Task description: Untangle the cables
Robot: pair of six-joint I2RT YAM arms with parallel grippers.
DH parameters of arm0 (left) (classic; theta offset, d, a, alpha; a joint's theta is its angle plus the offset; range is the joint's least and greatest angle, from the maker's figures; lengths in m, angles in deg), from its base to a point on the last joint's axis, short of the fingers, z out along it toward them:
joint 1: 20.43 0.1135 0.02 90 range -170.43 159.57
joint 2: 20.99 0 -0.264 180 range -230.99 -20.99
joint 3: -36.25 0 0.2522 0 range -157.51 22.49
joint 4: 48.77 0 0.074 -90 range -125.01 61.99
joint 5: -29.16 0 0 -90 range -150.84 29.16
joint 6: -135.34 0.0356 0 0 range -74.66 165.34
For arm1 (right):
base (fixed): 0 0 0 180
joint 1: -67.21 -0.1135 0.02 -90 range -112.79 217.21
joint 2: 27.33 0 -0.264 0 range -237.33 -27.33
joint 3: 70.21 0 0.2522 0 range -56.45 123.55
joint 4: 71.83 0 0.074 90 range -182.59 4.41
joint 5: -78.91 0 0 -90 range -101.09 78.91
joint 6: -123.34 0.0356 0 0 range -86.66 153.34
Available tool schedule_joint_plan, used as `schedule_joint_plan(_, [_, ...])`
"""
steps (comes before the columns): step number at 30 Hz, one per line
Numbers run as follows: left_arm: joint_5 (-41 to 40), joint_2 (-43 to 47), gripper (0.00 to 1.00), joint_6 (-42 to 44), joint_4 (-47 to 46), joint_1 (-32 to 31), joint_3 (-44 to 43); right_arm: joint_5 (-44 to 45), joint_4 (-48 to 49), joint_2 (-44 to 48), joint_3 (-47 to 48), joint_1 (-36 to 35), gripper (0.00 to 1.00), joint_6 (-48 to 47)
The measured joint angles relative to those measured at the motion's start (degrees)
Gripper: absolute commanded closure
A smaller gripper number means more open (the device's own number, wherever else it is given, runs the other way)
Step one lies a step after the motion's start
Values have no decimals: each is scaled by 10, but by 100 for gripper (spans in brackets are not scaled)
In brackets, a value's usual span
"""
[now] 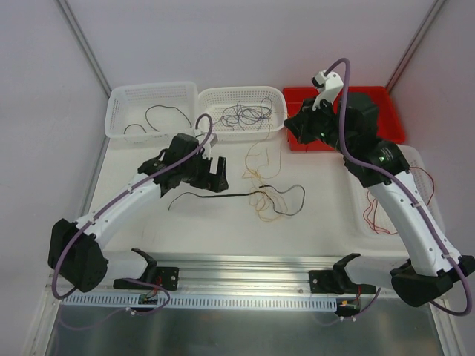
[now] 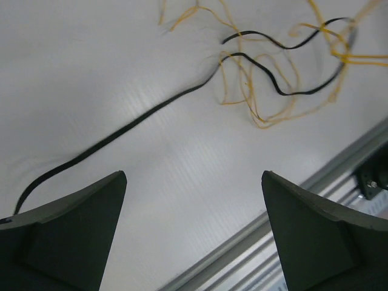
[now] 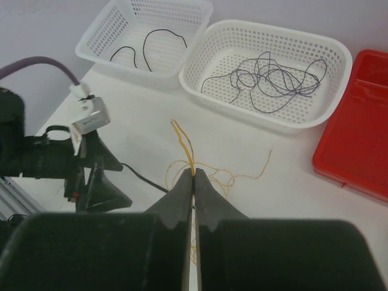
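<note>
Two robot arms work over a white table (image 1: 237, 233). The right gripper (image 3: 194, 176) is raised above the table and pinched shut on a thin yellow wire (image 3: 189, 151). The wire stands up in a short narrow loop just past the fingertips. Directly below this gripper, a loose tangle of yellow wires (image 3: 215, 173) lies on the table.

The left gripper (image 2: 194, 176) sits lower, to the left of the right gripper. Its jaws are spread wide and hold nothing. A long black cable (image 2: 139, 118) lies flat on the table in front of it. The near end of the cable runs back beside one finger of the left gripper. The far end snakes ahead into the yellow tangle, where black and yellow strands cross each other.

Beyond the right gripper, two white baskets stand side by side, touching. The left basket (image 3: 97, 36) holds two black wires (image 3: 151, 36). The middle basket (image 3: 273, 30), straight ahead of the right gripper, holds a looping bundle of purple-grey wires (image 3: 273, 76). A red bin (image 3: 357, 121) stands ahead and to the right of the right gripper, just beside the middle basket. A few thin red wires (image 1: 375, 215) lie beside the right arm, behind its gripper.
</note>
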Motion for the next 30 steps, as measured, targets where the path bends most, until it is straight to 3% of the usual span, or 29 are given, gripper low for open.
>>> schedule_joint_plan(6, [9,98,6,-113,-114,-89,75,28,4,14,-23,0,99,17])
schedule_joint_plan(11, [-37,100,13,-177,-204,-160,104,32,7,34,-35,0,99,33])
schedule_joint_plan(20, [-132,-8,24,-242,-365,-249,118,35,15,57,-59,0,99,55])
schedule_joint_plan(30, [-229,-118,46,-288,-429,-257,88,30,22,87,-91,0,98,74])
